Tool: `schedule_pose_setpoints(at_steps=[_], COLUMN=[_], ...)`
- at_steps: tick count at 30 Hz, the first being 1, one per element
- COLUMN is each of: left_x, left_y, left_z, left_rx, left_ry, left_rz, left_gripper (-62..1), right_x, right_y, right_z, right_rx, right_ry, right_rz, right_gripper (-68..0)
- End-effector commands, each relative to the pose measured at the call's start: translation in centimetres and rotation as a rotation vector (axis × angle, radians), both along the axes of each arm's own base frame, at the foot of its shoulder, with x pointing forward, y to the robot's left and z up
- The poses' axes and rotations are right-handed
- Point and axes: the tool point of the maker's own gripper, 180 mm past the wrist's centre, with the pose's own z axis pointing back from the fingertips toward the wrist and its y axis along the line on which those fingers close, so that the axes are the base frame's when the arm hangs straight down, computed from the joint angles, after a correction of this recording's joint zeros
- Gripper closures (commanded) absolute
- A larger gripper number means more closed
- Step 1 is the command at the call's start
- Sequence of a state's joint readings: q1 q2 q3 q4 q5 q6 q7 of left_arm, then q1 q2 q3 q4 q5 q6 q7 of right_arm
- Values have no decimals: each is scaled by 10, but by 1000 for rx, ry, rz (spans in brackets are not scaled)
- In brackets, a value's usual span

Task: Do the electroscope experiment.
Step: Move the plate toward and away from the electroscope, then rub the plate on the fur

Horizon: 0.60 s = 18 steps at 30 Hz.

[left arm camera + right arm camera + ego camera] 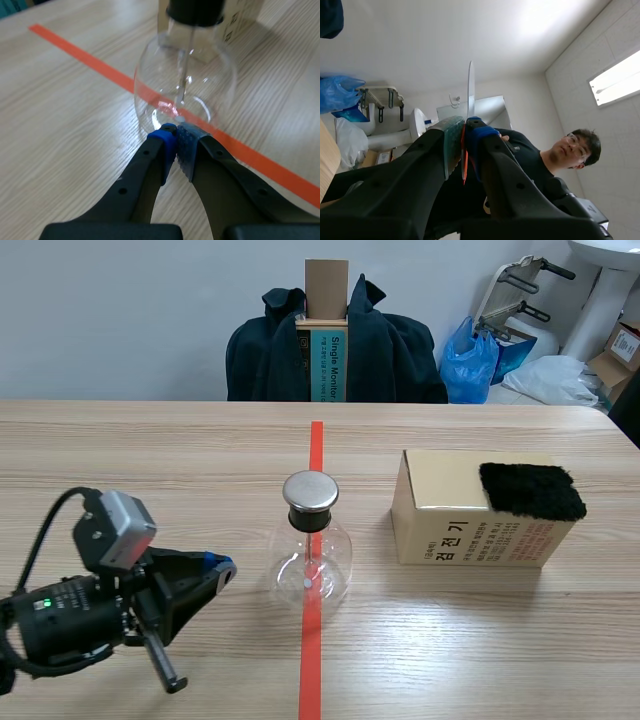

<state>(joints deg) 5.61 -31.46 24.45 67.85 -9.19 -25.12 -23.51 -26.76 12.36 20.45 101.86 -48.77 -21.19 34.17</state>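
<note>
The electroscope, a clear round flask with a metal cap and a thin rod inside, stands on the orange-red tape line mid-table. In the left wrist view the flask is just ahead of my left gripper, whose blue pads meet with nothing between them. From the scene view, that left gripper lies low, left of the flask. My right gripper points roughly level, tilted slightly up, shut on a thin clear plastic strip standing edge-on. The right arm is outside the scene view.
A cardboard box sits right of the flask with a black furry cloth on its top. A chair draped with a dark jacket stands beyond the far table edge. A person appears behind my right gripper.
</note>
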Motion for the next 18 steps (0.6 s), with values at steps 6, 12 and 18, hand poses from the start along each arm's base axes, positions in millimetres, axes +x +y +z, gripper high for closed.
schedule_pose_setpoints(at_steps=[6,12,18], left_x=[-34,-52,-49], left_y=[8,11,16], left_z=[69,89,99], left_rx=[-12,23,48], left_ry=[-113,-125,-150], left_rz=[-69,-63,-45], left_gripper=[-27,-30,-623], right_x=[-3,-2,-3], right_y=[-15,-23,-15], right_z=[17,1,-25], right_rx=[9,15,1], right_ry=[-48,0,64], right_rz=[-43,-67,-10], right_gripper=[-7,-7,-7])
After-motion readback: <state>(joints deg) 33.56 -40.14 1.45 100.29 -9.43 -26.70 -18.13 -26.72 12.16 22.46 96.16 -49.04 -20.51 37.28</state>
